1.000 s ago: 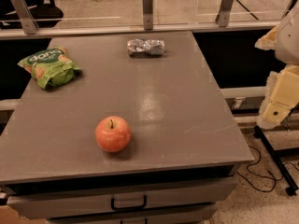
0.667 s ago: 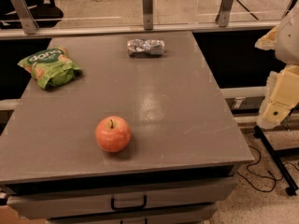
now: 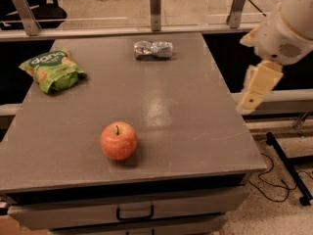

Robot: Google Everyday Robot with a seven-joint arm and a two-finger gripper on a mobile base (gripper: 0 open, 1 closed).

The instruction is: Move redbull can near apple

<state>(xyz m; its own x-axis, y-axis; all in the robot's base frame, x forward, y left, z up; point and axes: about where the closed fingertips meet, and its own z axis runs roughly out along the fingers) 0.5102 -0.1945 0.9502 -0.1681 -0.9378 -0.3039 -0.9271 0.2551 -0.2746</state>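
The redbull can (image 3: 153,49), a crumpled silver can with blue patches, lies on its side at the far middle of the grey table (image 3: 186,106). The red-orange apple (image 3: 118,140) stands upright near the table's front edge, left of centre, far from the can. My gripper (image 3: 258,88) hangs at the right on the white arm (image 3: 288,26), just off the table's right edge. It is above table height, to the right of the can and clear of it. It holds nothing that I can see.
A green chip bag (image 3: 53,70) lies at the table's far left. A rail with metal posts (image 3: 155,1) runs behind the table. A drawer with a handle (image 3: 134,213) is under the front edge. A black stand leg and cables (image 3: 287,168) lie on the floor at the right.
The arm and gripper have moved left, closer to the table's right edge. The can, the apple and the chip bag have not moved.
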